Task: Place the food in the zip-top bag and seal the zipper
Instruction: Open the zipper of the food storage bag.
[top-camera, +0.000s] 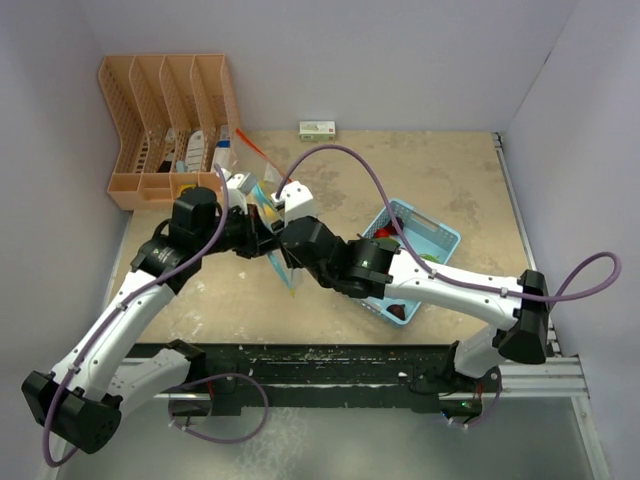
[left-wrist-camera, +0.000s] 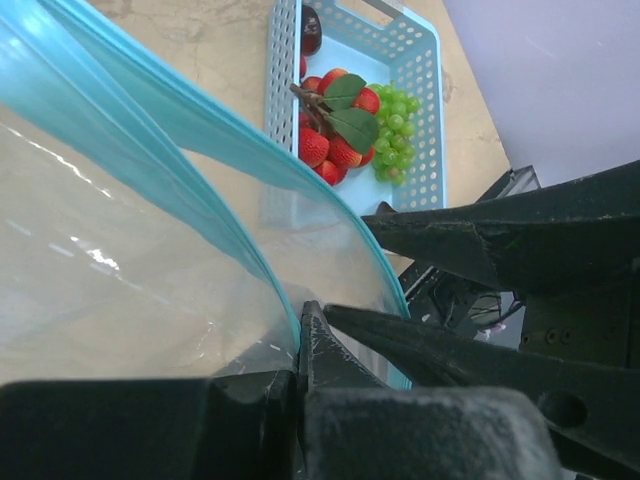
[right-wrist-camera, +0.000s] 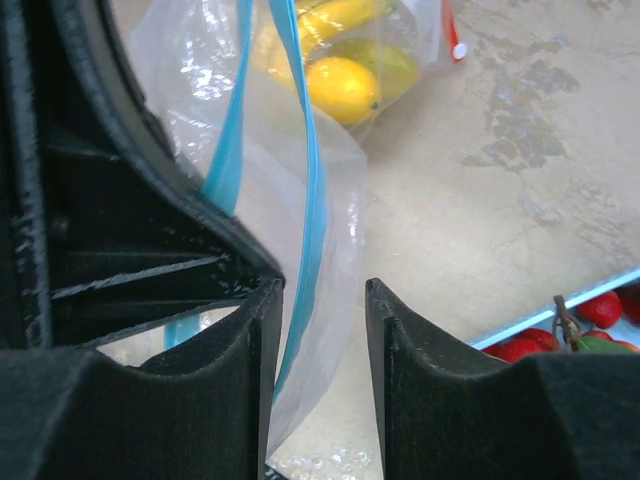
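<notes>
Your left tool (left-wrist-camera: 300, 335) is clamped shut on the bag (right-wrist-camera: 190, 90) at its edge. Your right tool (right-wrist-camera: 320, 295), jaws apart, straddles the blue zipper strip (right-wrist-camera: 312, 200), which runs lengthwise away from it. Yellow food (right-wrist-camera: 340, 88) lies inside the bag. Strawberries (left-wrist-camera: 330, 150) and grapes (left-wrist-camera: 395, 120) lie in the basket (left-wrist-camera: 425, 60) on the bench (top-camera: 450, 170).

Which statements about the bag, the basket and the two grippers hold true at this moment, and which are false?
1. Some yellow food lies inside the zip-top bag. True.
2. The blue basket is empty. False: strawberries and green grapes lie in it.
3. The left gripper is shut on the bag's edge. True.
4. The right gripper is clamped fully shut. False: its jaws stand apart, with the zipper strip between them.
</notes>
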